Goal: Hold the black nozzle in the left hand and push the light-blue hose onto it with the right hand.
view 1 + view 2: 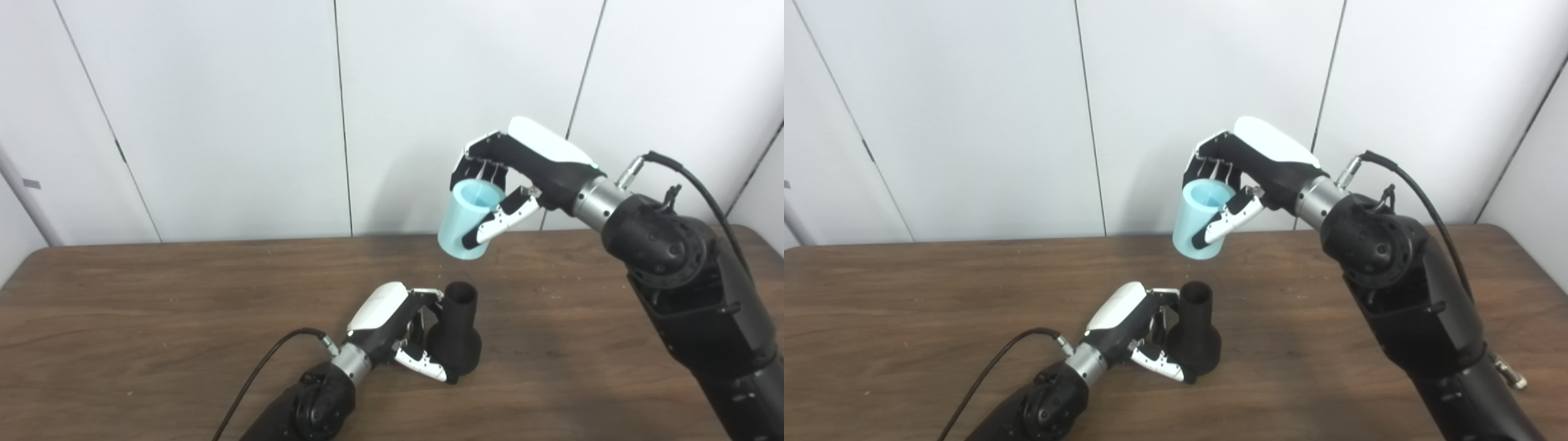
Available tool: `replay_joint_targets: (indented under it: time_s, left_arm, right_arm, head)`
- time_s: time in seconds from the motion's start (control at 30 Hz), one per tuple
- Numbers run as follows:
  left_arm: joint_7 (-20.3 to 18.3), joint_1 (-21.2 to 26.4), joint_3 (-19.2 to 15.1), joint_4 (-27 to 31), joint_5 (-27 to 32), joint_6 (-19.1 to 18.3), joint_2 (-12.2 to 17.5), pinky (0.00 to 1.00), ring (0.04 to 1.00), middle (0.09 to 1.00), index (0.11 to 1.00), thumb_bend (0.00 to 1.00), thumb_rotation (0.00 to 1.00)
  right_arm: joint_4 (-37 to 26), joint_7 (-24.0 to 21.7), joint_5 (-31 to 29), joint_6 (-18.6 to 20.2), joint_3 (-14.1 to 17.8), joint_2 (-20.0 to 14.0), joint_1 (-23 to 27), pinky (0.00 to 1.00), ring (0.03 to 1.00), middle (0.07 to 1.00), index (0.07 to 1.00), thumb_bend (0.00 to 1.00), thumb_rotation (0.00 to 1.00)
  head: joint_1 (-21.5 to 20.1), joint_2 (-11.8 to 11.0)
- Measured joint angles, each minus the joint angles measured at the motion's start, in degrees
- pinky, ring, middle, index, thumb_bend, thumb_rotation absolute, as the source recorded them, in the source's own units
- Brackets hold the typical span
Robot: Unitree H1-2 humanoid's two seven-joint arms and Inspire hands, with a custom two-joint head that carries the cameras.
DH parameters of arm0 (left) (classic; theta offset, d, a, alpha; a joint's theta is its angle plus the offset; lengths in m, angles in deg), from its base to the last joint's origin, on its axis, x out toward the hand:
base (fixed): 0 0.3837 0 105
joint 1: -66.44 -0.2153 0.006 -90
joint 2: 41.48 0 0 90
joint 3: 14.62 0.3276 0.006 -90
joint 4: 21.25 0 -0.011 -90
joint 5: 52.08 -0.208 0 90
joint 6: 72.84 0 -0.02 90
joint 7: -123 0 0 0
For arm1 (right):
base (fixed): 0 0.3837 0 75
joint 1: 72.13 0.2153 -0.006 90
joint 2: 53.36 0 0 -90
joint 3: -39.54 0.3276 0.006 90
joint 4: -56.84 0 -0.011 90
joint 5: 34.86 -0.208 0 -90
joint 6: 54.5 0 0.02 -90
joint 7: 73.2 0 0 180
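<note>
The left hand point(392, 327) is covering the near-left side of the black nozzle point(456, 334), so the contact between its fingers and the nozzle's neck is staying out of sight. The nozzle's dark bore is showing no detail inside. The right hand point(520, 168) is wrapping behind the light-blue hose point(468, 220), hiding the hose's far wall, with its thumb crossing the front. Both forearms are running off the bottom edge, the right one point(1476, 392) at the corner. The table point(122, 318) is being cropped at the left, right and bottom edges.
</note>
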Motion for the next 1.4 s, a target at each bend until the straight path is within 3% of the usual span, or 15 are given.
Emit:
replay_joint_targets:
  time_s: [0.07, 0.1, 0.23, 0.53, 0.6, 0.77, 1.03, 1.1, 1.33, 1.4]
  left_arm:
    - [-0.13, 0.0, 0.02, 0.19, -0.04, -0.35, 0.0, 0.36, 0.401, 0.461, 0.504, 0.52, 0.0]
    - [-0.17, -0.02, 0.02, 0.29, -0.05, -0.47, 0.01, 0.36, 0.403, 0.463, 0.503, 0.52, 0.0]
    - [-0.2, -0.05, 0.02, 0.42, -0.06, -0.54, 0.08, 0.4, 0.417, 0.47, 0.499, 0.52, 0.0]
    - [-0.53, 0.0, 0.02, 0.55, -0.05, -0.52, 0.58, 0.42, 0.434, 0.475, 0.496, 0.52, 0.0]
    - [-1.06, 0.06, 0.0, 0.72, -0.06, -0.52, 0.76, 0.47, 0.44, 0.482, 0.492, 0.52, 0.0]
    - [-2.05, 0.03, -0.03, 1.73, -0.07, -0.57, 1.57, 0.39, 0.44, 0.475, 0.498, 0.52, 0.0]
    - [-3.47, -0.13, -0.03, 3.52, -0.41, -2.25, 2.23, 0.55, 0.475, 0.491, 0.488, 0.52, 0.0]
    - [-3.77, -0.19, -0.02, 4.05, -0.67, -2.95, 2.25, 0.48, 0.477, 0.49, 0.488, 0.52, 0.0]
    - [-3.89, -0.18, -0.03, 4.12, -0.7, -3.02, 2.25, 0.44, 0.467, 0.477, 0.498, 0.52, 0.0]
    - [-3.89, -0.18, -0.02, 4.12, -0.71, -3.02, 2.24, 0.54, 0.469, 0.474, 0.5, 0.52, 0.0]
  right_arm:
    - [-0.04, -0.35, 0.4, -0.03, -0.59, 0.0, -0.02, 0.54, 0.447, 0.48, 0.485, 0.52, 0.0]
    - [-0.04, -0.43, 0.69, -0.1, -0.83, -0.01, -0.03, 0.45, 0.444, 0.479, 0.488, 0.52, 0.0]
    - [-0.03, -0.53, 1.88, -0.84, -1.95, -0.15, -0.15, 0.37, 0.424, 0.481, 0.494, 0.52, 0.0]
    - [-0.04, -2.06, 2.75, -1.04, -2.62, -0.79, -0.96, 0.36, 0.403, 0.467, 0.503, 0.52, 0.0]
    - [-0.04, -2.27, 2.72, -1.04, -2.61, -1.19, -0.96, 0.35, 0.4, 0.466, 0.518, 0.52, 0.0]
    - [-0.04, -2.4, 2.65, -1.03, -2.57, -1.32, -1.04, 0.33, 0.399, 0.457, 0.514, 0.52, 0.0]
    - [-0.04, -3.57, 2.63, -0.95, -2.58, -1.41, -1.33, 0.29, 0.383, 0.434, 0.526, 0.52, 0.0]
    - [-0.04, -3.69, 2.67, -0.91, -2.59, -1.41, -1.34, 0.28, 0.378, 0.431, 0.524, 0.51, 0.0]
    - [-0.57, -4.26, 2.79, -0.35, -2.63, -1.38, -1.48, 0.32, 0.388, 0.45, 0.526, 0.52, 0.0]
    - [-0.79, -4.29, 2.79, -0.23, -2.63, -1.38, -1.5, 0.34, 0.4, 0.459, 0.52, 0.52, 0.0]
  head:
    - [-0.44, 0.18]
    - [-0.79, 0.35]
    - [-0.97, 0.53]
    - [-0.7, 1.32]
    - [-0.62, 1.41]
    - [-0.53, 2.02]
    - [-0.97, 2.37]
    - [-1.14, 2.55]
    - [-1.14, 2.64]
    - [-1.14, 2.64]
